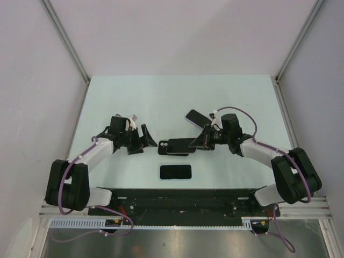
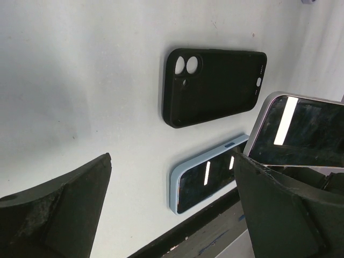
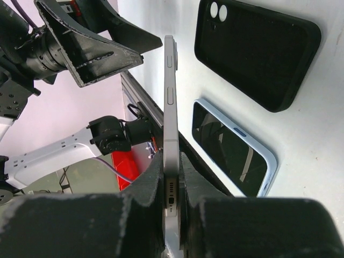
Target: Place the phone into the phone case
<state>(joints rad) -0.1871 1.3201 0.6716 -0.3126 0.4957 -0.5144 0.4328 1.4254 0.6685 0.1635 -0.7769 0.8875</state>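
Pale table (image 1: 161, 102): we are reaching both arms inward, right gripper (image 3: 171, 177) pinching slim silver-edged phone (image 3: 170, 97) near black rubbery phone case (image 3: 258, 54); left gripper (image 2: 172, 161) spread wide.

Top view: phone case (image 1: 162, 147) mostly under the held phone (image 1: 180, 145). Left wrist: held phone cut by right edge; blue-rimmed phone (image 2: 207, 174) end behind left gripper (image 2: 171, 160) finger (image 2: 279, 209). Right wrist: held phone's bottom buried in right gripper (image 3: 171, 164); phone case clipped at top.

Silver phone (image 3: 170, 107) aloft over black case (image 2: 215, 86)
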